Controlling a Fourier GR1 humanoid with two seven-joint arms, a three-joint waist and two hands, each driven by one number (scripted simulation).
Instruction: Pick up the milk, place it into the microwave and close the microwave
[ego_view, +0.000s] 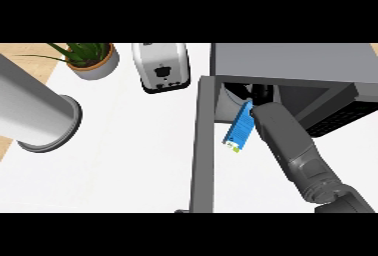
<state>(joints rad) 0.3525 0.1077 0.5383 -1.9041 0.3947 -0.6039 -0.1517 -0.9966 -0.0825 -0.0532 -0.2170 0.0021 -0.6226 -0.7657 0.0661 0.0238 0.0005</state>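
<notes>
Right forearm enters from the lower right edge and runs up and leftward, reaching into the microwave's (295, 62) opening. The right hand (260, 93) shows only as a dark shape inside the cavity, just past the end of the forearm; its fingers cannot be told apart from this view.

The milk (241, 128), a blue carton with a white and green lower end, hangs tilted at the left side of the forearm's wrist end, lying against it. Its upper end sits at the mouth of the cavity just below the hand; its lower end juts out over the white counter (125, 150). The hand holds it.

The microwave door (204, 145) stands open, seen edge-on as a long grey bar running from the cavity's left corner down toward the lower edge, just left of the carton.

Left hand does not show.

Further off: a large grey cylinder (33, 110) at the left edge, a toaster (161, 67) beside the microwave's left side, and a potted plant (92, 57) at the upper left.
</notes>
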